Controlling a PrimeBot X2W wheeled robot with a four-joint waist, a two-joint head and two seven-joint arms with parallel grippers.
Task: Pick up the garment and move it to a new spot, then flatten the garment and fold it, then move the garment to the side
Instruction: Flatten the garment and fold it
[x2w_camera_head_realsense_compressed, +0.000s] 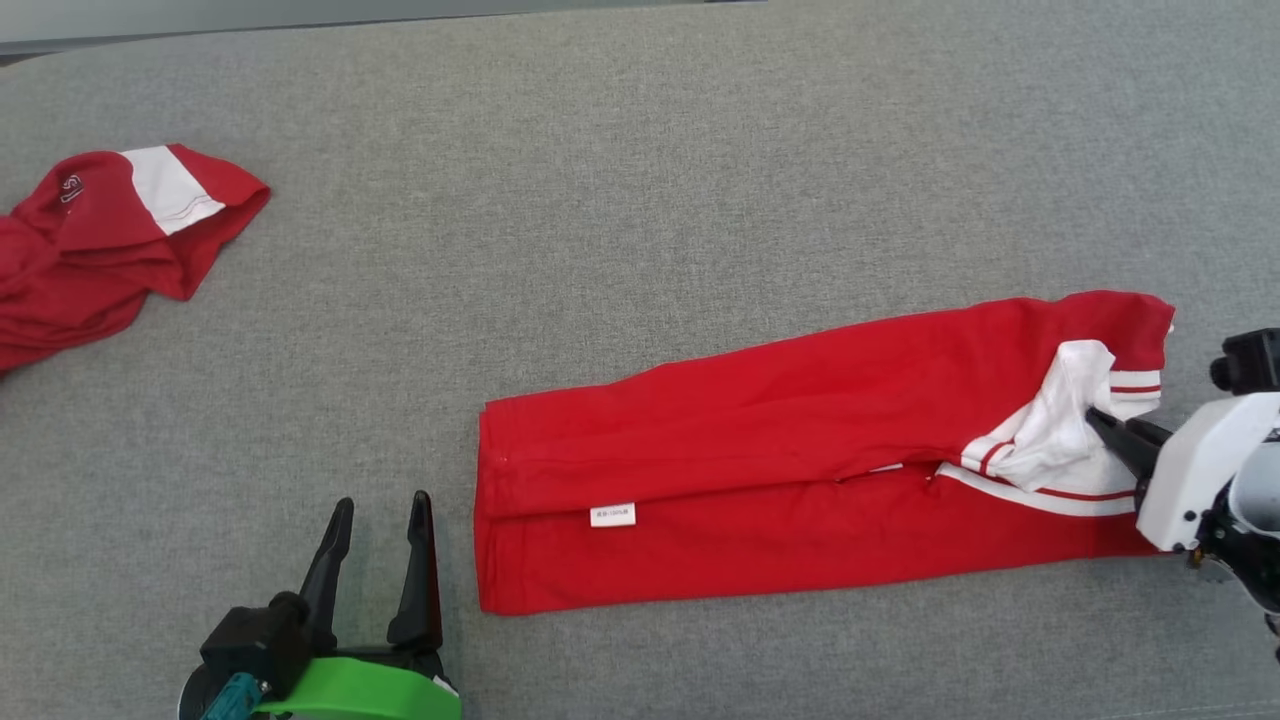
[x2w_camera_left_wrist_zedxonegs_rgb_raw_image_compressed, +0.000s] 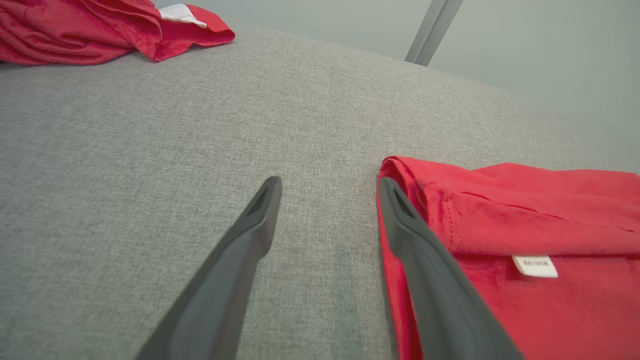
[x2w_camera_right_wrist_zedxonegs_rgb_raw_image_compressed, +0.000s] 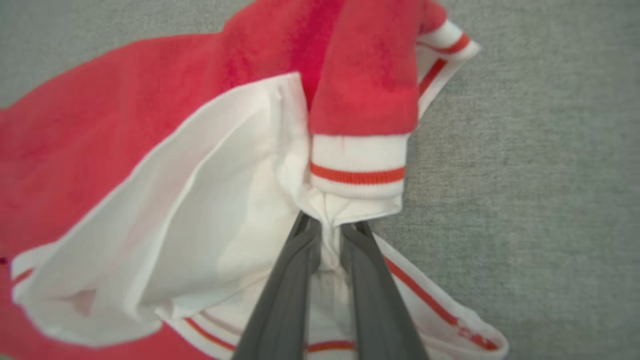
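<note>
Our right end effector (x2w_camera_right_wrist_zedxonegs_rgb_raw_image_compressed: 327, 227) pinches the white-trimmed end of the garment (x2w_camera_head_realsense_compressed: 760, 440), whose long axis runs left to right on the tabletop (x2w_camera_head_realsense_compressed: 640, 200), hem just beside our open left end effector (x2w_camera_head_realsense_compressed: 382, 505)

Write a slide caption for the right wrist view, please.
Right gripper pinching the white fabric of the red garment.

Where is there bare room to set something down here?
Bare: the grey surface between the crumpled red garment and the folded red garment, and beyond the folded one. Crowded: its white-trimmed end, where the right gripper pinches it.
</note>
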